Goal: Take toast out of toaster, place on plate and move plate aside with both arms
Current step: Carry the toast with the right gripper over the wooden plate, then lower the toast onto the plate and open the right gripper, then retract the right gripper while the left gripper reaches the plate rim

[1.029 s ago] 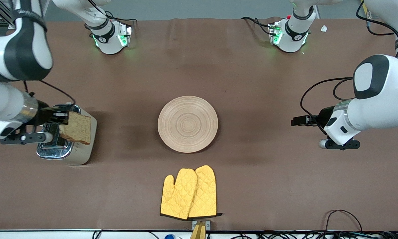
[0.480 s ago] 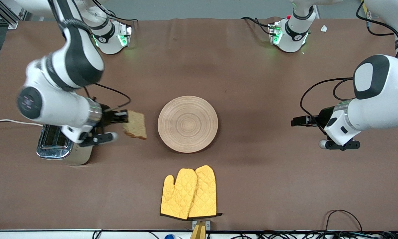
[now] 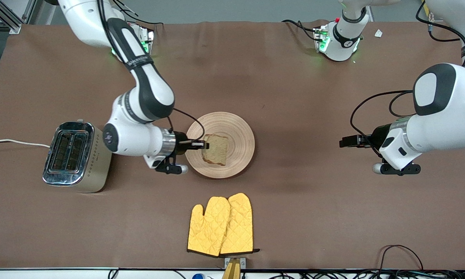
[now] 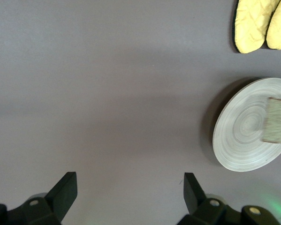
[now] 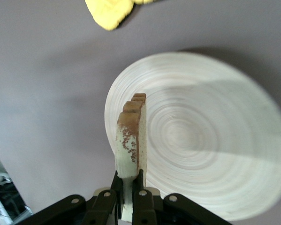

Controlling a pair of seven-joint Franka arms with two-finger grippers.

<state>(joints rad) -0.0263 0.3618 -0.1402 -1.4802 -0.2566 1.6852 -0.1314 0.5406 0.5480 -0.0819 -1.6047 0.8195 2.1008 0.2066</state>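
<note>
1. The bench (image 3: 294, 97) carries everything; the plate (image 3: 238, 128) sits mid-bench, within reach of both arms, which suits the later two-arm push.
2. The toaster (image 3: 77, 157) stands toward the right arm's end, slots empty, its job apparently done.
3. The mitts (image 3: 220, 224) lie nearer the camera than the plate, clear of the work.
4. The left tool (image 4: 128, 197) waits over bare bench toward its own end, fingers wide apart, likely ready for the plate.
5. The right tool (image 3: 201, 145) hangs over the plate's rim, clamped on one edge of the toast (image 3: 216, 149), so the slice can be lowered.
6. The toast is over the plate's middle, held on edge; its long axis runs away from the tool.
</note>
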